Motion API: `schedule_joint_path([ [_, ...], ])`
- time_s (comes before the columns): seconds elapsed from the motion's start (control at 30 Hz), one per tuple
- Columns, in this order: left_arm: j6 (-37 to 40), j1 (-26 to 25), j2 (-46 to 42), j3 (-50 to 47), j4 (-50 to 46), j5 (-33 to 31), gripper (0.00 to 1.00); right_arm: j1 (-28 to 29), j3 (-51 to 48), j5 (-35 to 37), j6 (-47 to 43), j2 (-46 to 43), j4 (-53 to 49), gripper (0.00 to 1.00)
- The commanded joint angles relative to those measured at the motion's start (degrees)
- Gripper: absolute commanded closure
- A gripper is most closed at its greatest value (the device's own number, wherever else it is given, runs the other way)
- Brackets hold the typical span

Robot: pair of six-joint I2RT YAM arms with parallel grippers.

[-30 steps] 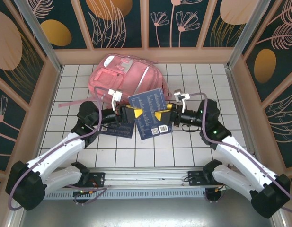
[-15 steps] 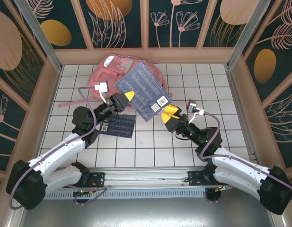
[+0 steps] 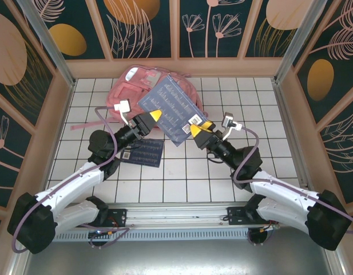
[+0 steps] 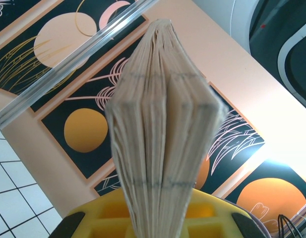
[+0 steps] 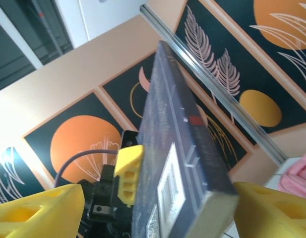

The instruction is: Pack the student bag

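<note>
- Claw state: the left claw is clenched on the 8 o'clock edge of the blue book and holds it tilted above the bench. The right claw is released, with its jaws apart on either side of the book's 4 o'clock corner.
- Location: the student bag lies at the 12 o'clock end of the bench, partly under the raised book.
- Hazard, slip: only one edge is gripped and the pages splay in the left wrist view. The book may pivot or drop onto the second book at 6 o'clock.
- Hazard, knock: a sideways move of the right claw could strike the cover.
- Hazard, insertion: the bag's opening cannot be made out. Pushing against closed fabric would shove the bag toward 12 o'clock.
</note>
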Motion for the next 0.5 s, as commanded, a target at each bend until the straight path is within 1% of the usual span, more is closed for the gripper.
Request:
schedule_joint_path([
  [0.0,-0.38,-0.12,-0.43,1.28,4.12,-0.25,1.0,0.32,0.78,2.69,0.79,-0.14,-0.52,0.22],
  [0.1,-0.99,-0.12,0.43,1.26,4.97,-0.42,1.0,0.36,2.46,0.07,2.0,3.38,2.48,0.25],
  [0.2,-1.12,-0.1,1.01,1.48,5.1,-0.58,1.0,0.37,3.76,-0.93,3.37,6.43,5.66,0.29],
  [0.23,-1.03,-0.12,1.01,1.34,4.51,-0.95,1.0,0.37,4.0,-1.3,3.73,7.44,7.36,0.32],
  [0.3,-1.02,-0.12,0.84,0.87,3.58,-2.31,1.0,0.36,4.62,-1.94,4.44,9.06,9.37,0.42],
  [0.33,-1.16,-0.12,0.92,0.59,3.55,-2.69,1.0,0.36,5.03,-2.12,4.78,9.73,9.83,0.49],
  [0.37,-1.2,-0.12,1.13,0.62,3.69,-2.71,1.0,0.37,5.23,-2.32,4.84,10.36,10.35,0.6],
  [0.4,-1.24,-0.08,1.39,0.57,3.45,-2.59,1.0,0.37,5.32,-2.43,4.83,10.72,10.65,0.72],
  [0.43,-1.19,-0.12,1.54,0.8,2.12,-2.86,1.0,0.37,5.26,-2.43,4.62,10.87,10.95,0.9],
  [0.47,-0.7,-0.12,1.54,1.21,-0.45,-3.45,1.0,0.27,5.12,-2.22,4.16,10.73,10.6,1.0],
])
